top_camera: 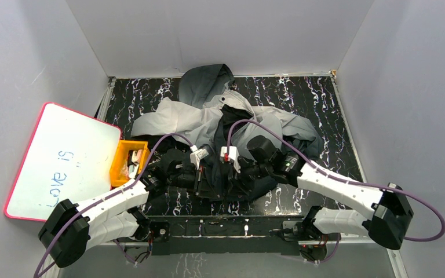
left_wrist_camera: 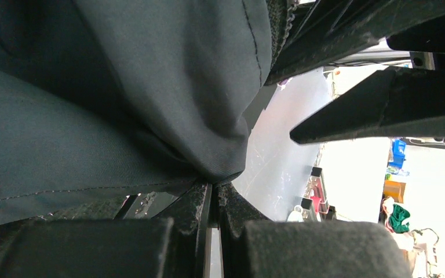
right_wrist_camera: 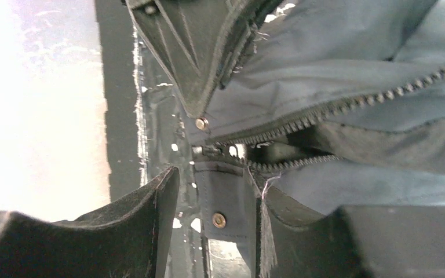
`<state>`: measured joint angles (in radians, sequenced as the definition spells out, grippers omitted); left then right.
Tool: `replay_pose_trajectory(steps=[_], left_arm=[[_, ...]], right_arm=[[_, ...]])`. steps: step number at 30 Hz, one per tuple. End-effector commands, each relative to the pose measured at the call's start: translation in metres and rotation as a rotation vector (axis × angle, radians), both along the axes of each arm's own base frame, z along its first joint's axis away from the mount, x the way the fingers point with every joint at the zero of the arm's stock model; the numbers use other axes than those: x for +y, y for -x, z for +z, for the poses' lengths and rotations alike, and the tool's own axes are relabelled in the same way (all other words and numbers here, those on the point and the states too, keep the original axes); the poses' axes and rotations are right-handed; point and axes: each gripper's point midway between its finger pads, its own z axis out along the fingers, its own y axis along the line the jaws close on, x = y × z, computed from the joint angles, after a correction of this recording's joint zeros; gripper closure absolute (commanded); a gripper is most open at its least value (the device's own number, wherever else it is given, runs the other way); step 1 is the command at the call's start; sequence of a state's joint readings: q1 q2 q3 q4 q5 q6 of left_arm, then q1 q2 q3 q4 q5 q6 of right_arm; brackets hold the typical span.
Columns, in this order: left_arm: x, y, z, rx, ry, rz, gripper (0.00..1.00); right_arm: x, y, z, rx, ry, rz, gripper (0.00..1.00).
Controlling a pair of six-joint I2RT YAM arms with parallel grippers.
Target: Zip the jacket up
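Note:
The jacket [top_camera: 200, 119] lies spread in the middle of the table, hood [top_camera: 208, 78] at the far side and dark hem toward the arms. My left gripper [top_camera: 204, 180] is shut on a fold of the jacket's dark fabric [left_wrist_camera: 150, 116], pinched between its fingertips [left_wrist_camera: 200, 200]. My right gripper [top_camera: 233, 179] is open at the hem; a placket flap with a brass snap [right_wrist_camera: 219, 220] lies between its fingers [right_wrist_camera: 150, 214]. The zipper's two rows of teeth [right_wrist_camera: 324, 110] are apart, meeting near the hem. The left gripper's dark fingers [right_wrist_camera: 179, 46] show just beyond.
An orange bin [top_camera: 128, 162] with white items sits left of the jacket. A pink-edged whiteboard [top_camera: 64, 162] leans at the far left. White walls enclose the black marbled table [top_camera: 307, 98] on three sides.

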<state>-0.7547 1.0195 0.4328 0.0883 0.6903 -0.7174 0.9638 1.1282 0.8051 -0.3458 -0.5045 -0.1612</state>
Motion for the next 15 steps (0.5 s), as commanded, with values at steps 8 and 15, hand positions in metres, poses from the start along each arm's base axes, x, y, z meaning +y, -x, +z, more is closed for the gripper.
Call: replay_pose_trajectory(steps=[8,15], left_arm=[[0.0,0.011,0.007,0.015,0.03,-0.044,1.0],[-0.001,0.011,0.006,0.014,0.031,-0.047,1.0]], right_arm=[[0.027,0.002,0.026,0.108,-0.114,0.091,0.45],[0.027,-0.004,0.012,0.109,-0.096,0.067,0.44]])
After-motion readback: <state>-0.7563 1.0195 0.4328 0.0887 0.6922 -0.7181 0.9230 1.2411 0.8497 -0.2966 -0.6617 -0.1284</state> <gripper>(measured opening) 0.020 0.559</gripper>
